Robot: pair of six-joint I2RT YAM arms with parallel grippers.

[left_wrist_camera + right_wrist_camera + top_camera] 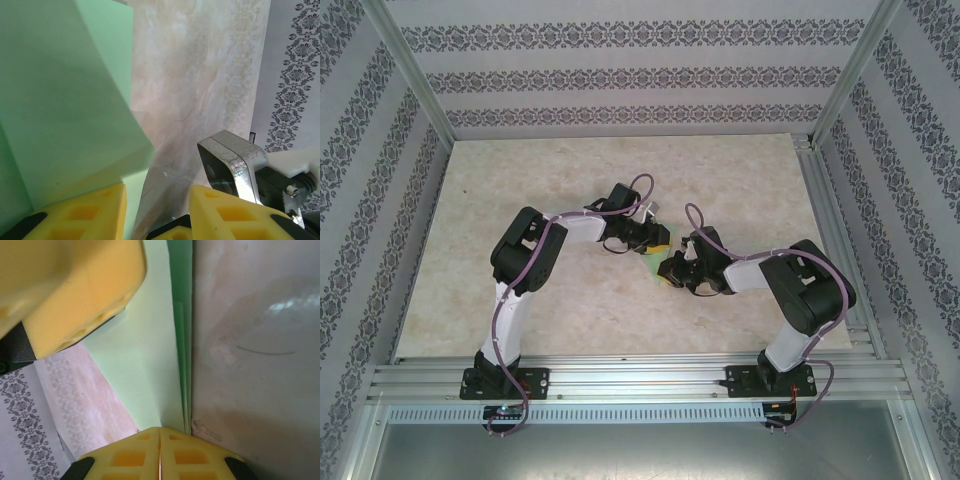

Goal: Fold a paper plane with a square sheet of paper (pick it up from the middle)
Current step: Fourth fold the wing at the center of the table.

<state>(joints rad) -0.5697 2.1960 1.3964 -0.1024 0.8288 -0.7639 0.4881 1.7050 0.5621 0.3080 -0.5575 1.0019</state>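
Mid-table, one folded green paper [60, 100], right fingers [192, 460] pinching it, left fingers [85, 215] parted.

We're in a robotics lab test cell: aluminium frame posts [410, 70] box in a marble-look tabletop [520, 170], printed wallpaper panels [620, 40] stand as backdrop walls, and the left arm [525, 255] and right arm [810, 290] sit bolted onto slotted aluminium rails [640, 375].

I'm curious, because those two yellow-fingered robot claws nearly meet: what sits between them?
In the top view, a folded light-green paper sheet lies between the left gripper and the right gripper.
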